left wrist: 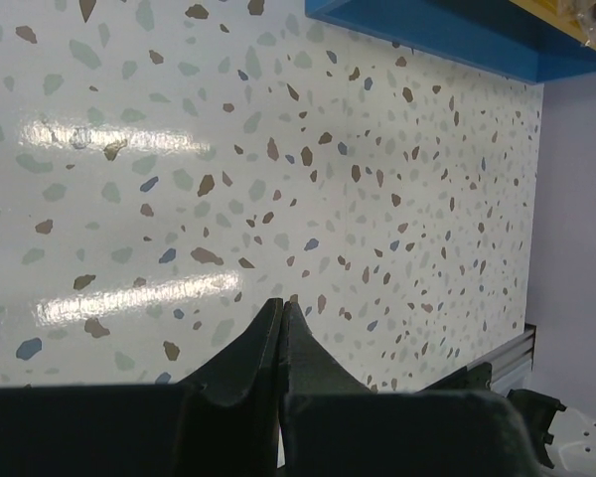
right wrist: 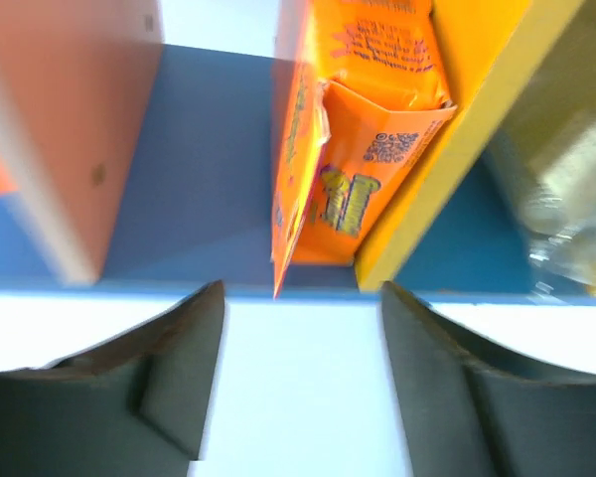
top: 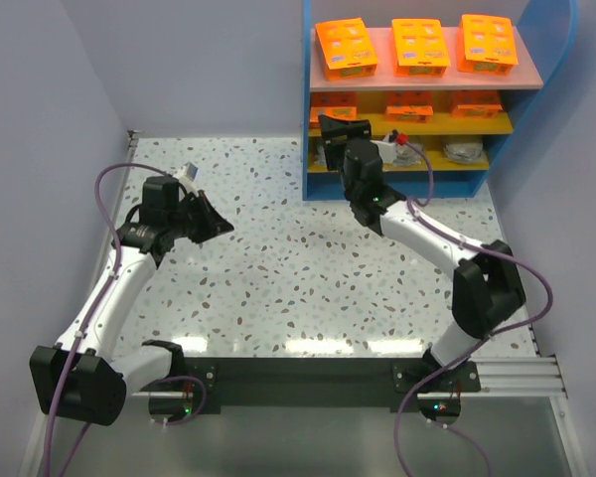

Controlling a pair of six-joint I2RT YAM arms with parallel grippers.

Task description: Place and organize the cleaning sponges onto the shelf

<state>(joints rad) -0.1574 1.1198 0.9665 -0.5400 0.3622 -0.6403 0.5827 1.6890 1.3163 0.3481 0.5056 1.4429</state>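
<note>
The shelf stands at the back right, blue-sided. Three orange sponge packs lie on its pink top board. More orange packs lie on the upper yellow board, and clear-wrapped grey pads on the lower one. My right gripper is open and empty, just in front of the shelf's left end at the height of the yellow boards. In the right wrist view the gripper faces an orange pack lying against a yellow board. My left gripper is shut and empty over the table's left part, and shows shut in its wrist view.
The speckled table lies between the arms. Pale walls close in on the left and back. The shelf's blue base shows at the top of the left wrist view. The pink board and a wrapped pad flank the right wrist view.
</note>
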